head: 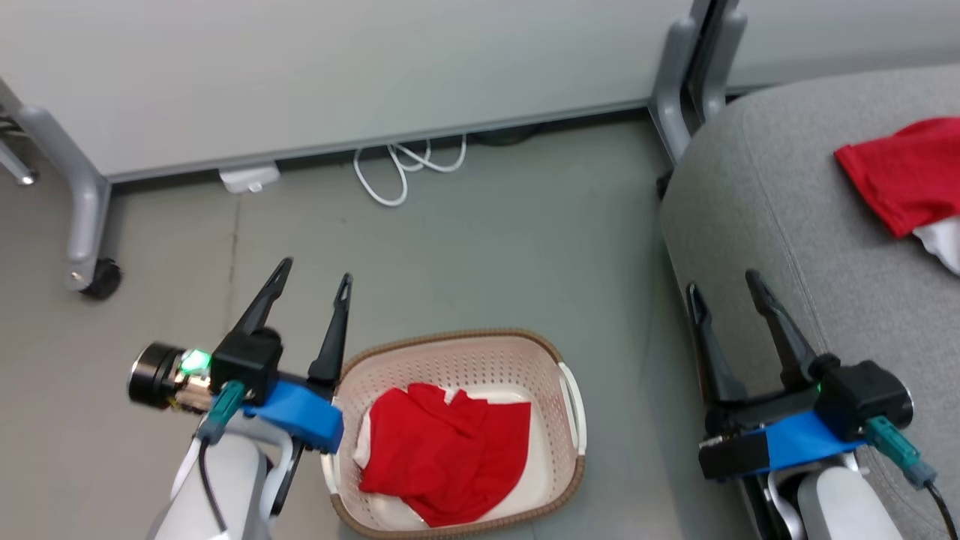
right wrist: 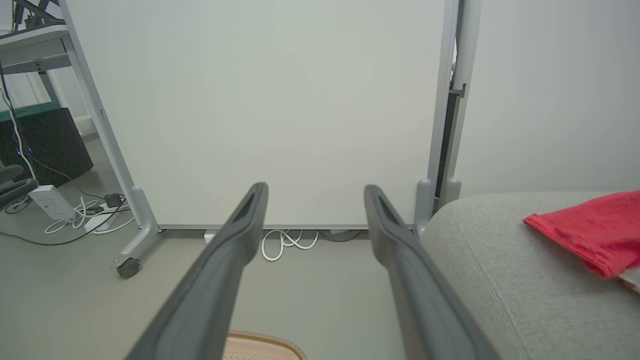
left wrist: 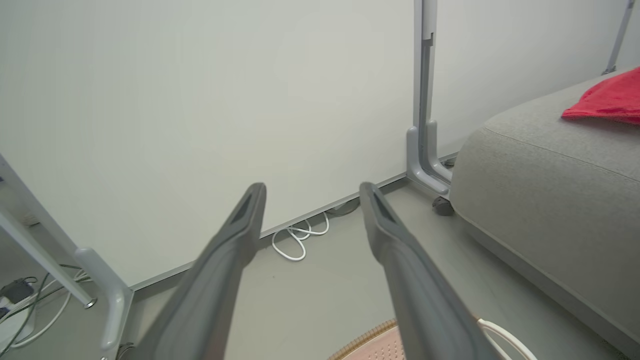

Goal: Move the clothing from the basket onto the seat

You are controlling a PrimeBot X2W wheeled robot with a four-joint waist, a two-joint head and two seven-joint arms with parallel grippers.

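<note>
Both jaws stand wide apart and hold nothing: the left gripper (head: 315,271) hovers by the basket's left side, and the right gripper (head: 721,282) by the seat's near edge. Between them the basket (head: 450,345) sits on the floor, with red clothing (head: 450,450) crumpled inside. Farther off, a red garment (head: 904,172) lies on the seat (head: 757,195). The task looks partway done. Next, I judge, a gripper must dip into the basket and pinch the heap. The head view shows the basket's load; the wrist views, aimed along the floor, catch its rim and the white cable (right wrist: 285,242) by the wall.

The left tool (head: 315,270) and the right tool (head: 721,280) both gape, fingers spread, empty.
</note>
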